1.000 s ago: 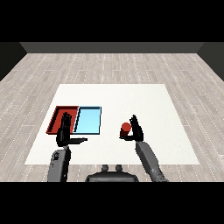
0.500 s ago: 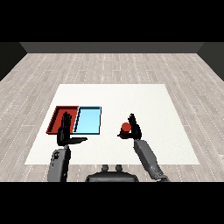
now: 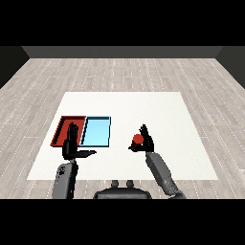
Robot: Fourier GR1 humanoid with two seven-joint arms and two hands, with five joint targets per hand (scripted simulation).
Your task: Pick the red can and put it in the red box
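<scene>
The red can (image 3: 138, 139) stands on the white table (image 3: 158, 110) right of the trays, its top showing. My right hand (image 3: 146, 141) is at the can's right side, fingers up and thumb reaching under it toward the left; the fingers are mostly straight and not closed round it. The red tray (image 3: 63, 129) lies at the left with the light blue tray (image 3: 97, 131) beside it. My left hand (image 3: 72, 146) is raised over the red tray's near edge, fingers straight, thumb out to the right, holding nothing.
The two trays touch along one side. The table's near edge runs just below both hands. Grey plank floor surrounds the table.
My right hand has shifted slightly closer to the can. The left hand and the trays have not moved.
</scene>
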